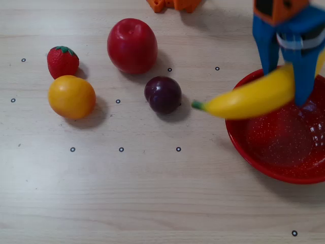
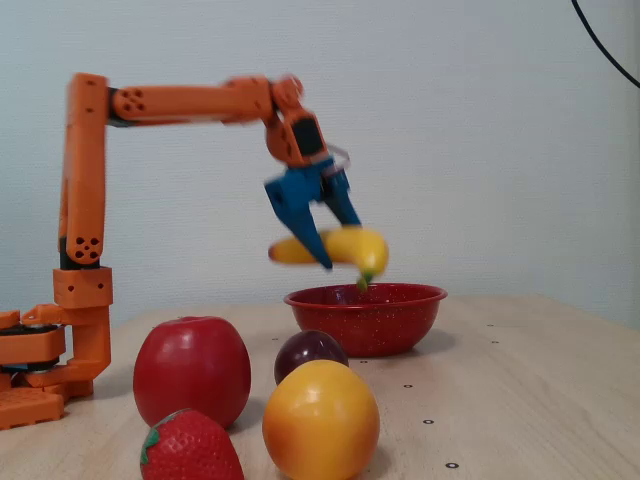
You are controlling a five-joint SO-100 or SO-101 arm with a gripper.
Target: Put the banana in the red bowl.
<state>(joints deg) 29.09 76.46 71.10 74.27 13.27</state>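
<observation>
The yellow banana (image 1: 254,96) hangs in the air over the left rim of the red bowl (image 1: 244,142), its green stem tip pointing left in the overhead view. In the fixed view the banana (image 2: 345,246) is held just above the red bowl (image 2: 366,318). My blue gripper (image 1: 289,81) is shut on the banana near its right half; in the fixed view the gripper (image 2: 325,240) points down with the banana between its fingers. The bowl's inside holds nothing else that shows.
On the wooden table left of the bowl lie a dark plum (image 1: 163,94), a red apple (image 1: 132,46), a strawberry (image 1: 62,61) and a round orange fruit (image 1: 71,96). The orange arm base (image 2: 40,370) stands at the left in the fixed view.
</observation>
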